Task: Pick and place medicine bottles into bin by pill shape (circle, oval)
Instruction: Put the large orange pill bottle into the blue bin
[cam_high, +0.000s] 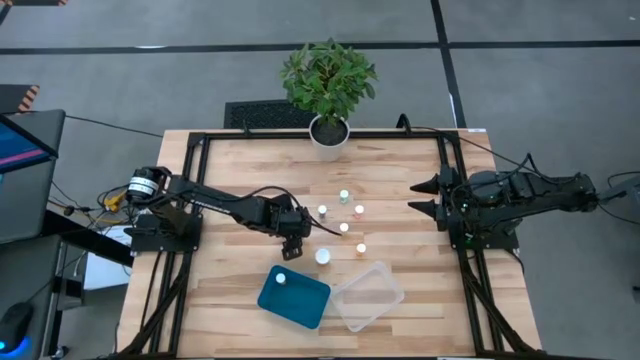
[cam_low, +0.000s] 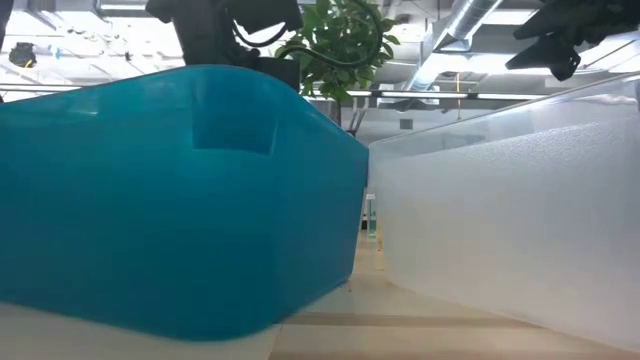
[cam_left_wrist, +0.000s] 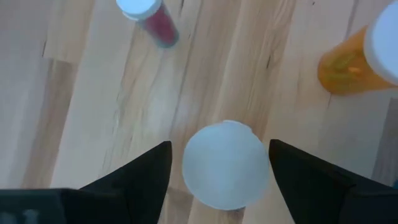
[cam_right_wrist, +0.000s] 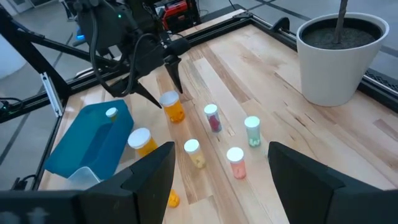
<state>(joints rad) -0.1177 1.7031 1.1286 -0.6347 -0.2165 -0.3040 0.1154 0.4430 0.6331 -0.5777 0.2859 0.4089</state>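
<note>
Several small white-capped medicine bottles stand upright on the wooden table (cam_high: 240, 170), among them a reddish one (cam_right_wrist: 212, 118), a greenish one (cam_right_wrist: 252, 132) and a wide orange one (cam_right_wrist: 142, 140). One more sits in the blue bin (cam_high: 294, 296). My left gripper (cam_left_wrist: 219, 146) is open and points steeply down over another wide orange bottle (cam_right_wrist: 172, 107). Its fingers stand on either side of that bottle's white cap (cam_left_wrist: 225, 165) with narrow gaps. In the high view the gripper (cam_high: 293, 243) hides this bottle. My right gripper (cam_high: 425, 197) waits open at the table's right side, well above it.
A clear bin (cam_high: 366, 295) lies beside the blue bin near the front edge. A potted plant (cam_high: 328, 85) stands at the far edge. In the low view the blue bin (cam_low: 180, 190) and the clear bin (cam_low: 520, 230) fill most of the picture.
</note>
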